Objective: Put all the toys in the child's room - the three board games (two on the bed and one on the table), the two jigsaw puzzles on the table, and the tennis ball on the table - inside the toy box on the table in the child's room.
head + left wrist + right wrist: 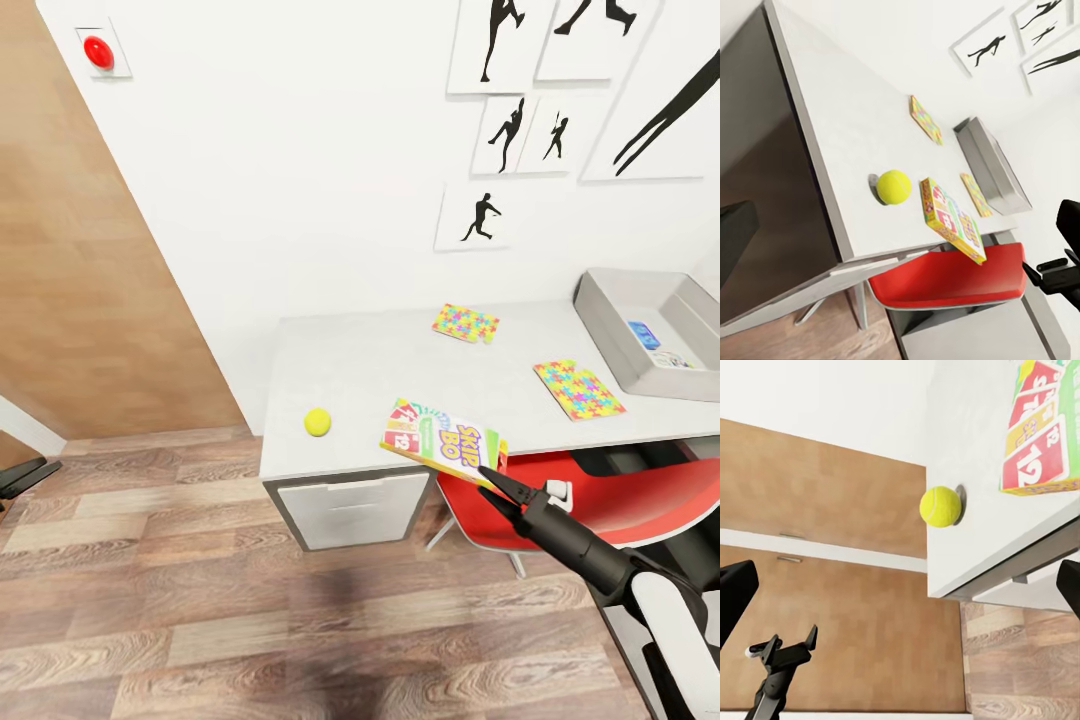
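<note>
My right gripper (pixel 497 478) is open and empty, short of the board game (pixel 443 445), which rests on the table jutting over the table's (pixel 380 360) front edge; once I hold it I should carry it level and slowly toward the toy box (pixel 640 330) at the table's far right end, passing above the jigsaw puzzle (pixel 578 389) near the front edge. It is a flat box printed in red, green and yellow, lettered SKIP BO.
</note>
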Robot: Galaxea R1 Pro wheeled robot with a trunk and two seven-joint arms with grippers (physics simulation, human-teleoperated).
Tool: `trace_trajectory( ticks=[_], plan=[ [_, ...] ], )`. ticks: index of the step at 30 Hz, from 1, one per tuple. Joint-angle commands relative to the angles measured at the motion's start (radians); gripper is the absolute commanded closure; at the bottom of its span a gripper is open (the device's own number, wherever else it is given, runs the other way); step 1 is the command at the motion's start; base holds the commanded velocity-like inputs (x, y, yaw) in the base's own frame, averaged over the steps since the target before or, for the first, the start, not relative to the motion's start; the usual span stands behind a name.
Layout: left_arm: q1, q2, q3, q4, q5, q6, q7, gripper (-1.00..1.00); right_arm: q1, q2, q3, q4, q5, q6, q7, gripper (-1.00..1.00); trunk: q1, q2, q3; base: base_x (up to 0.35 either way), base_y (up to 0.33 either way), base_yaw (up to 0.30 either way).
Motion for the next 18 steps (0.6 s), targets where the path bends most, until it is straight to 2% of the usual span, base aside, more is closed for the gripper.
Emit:
trace_trajectory(
  ticks=[1, 18],
  plan=[
    [-0.001, 0.000, 0.000, 0.000, -0.001, 0.011, -0.004, -1.00, 0.000, 0.000, -0.002, 0.000, 0.001, 0.006, 0.003, -1.00, 0.000, -0.001, -0.001, 0.000, 0.000, 0.000],
    [-0.001, -0.001, -0.001, 0.000, -0.001, 0.011, -0.004, -1.00, -0.001, -0.006, -0.005, 0.003, 0.000, 0.007, 0.004, -1.00, 0.000, -0.001, -0.001, 0.000, 0.000, 0.000]
  ],
)
